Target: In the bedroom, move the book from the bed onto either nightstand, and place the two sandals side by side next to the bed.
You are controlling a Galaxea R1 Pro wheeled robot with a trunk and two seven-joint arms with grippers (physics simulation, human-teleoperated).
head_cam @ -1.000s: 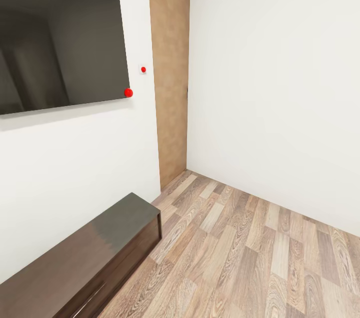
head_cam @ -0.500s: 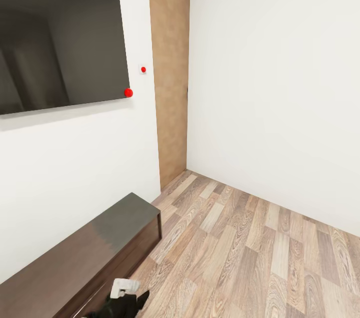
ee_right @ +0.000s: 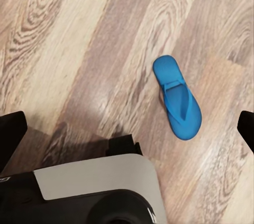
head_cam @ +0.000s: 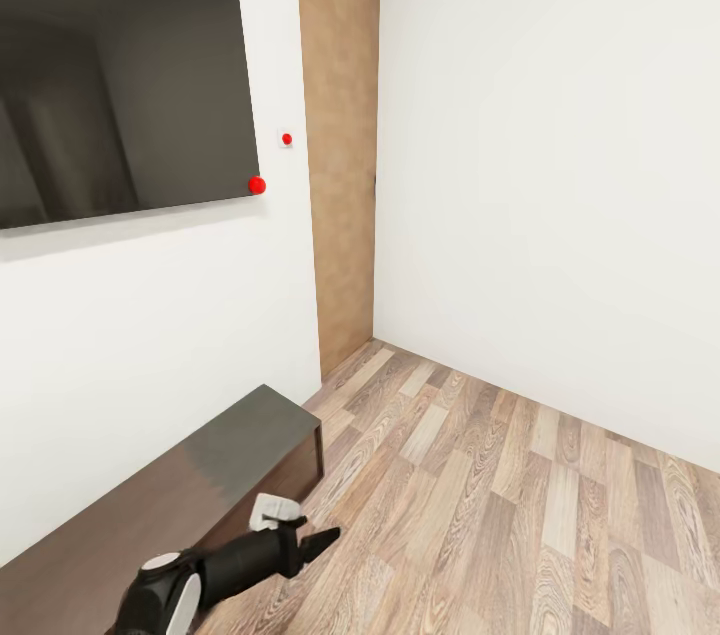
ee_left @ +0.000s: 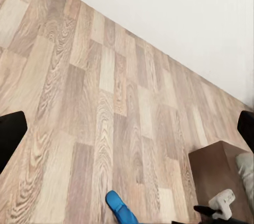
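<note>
One blue sandal (ee_right: 177, 97) lies flat on the wood-plank floor, sole down, ahead of my right gripper (ee_right: 127, 131), which hangs open above the floor with nothing in it. A blue sandal (ee_left: 120, 208) also lies on the floor in the left wrist view, partly cut off by the frame edge. My left gripper (ee_left: 127, 131) is open and empty, held over bare planks; in the head view the left gripper (head_cam: 312, 539) reaches forward beside the long low cabinet. A small brown cabinet (ee_left: 218, 161), seemingly the nightstand, stands near that sandal. The book is out of view.
A long low dark TV cabinet (head_cam: 190, 500) runs along the left wall under a wall-mounted screen (head_cam: 110, 65). A brown door (head_cam: 342, 145) fills the far corner. White walls (head_cam: 560, 175) bound the floor. My robot base (ee_right: 95, 187) sits close to the sandal.
My left arm has risen into the head view from the bottom edge and stretched forward and to the right alongside the long cabinet. The room and camera have not shifted.
</note>
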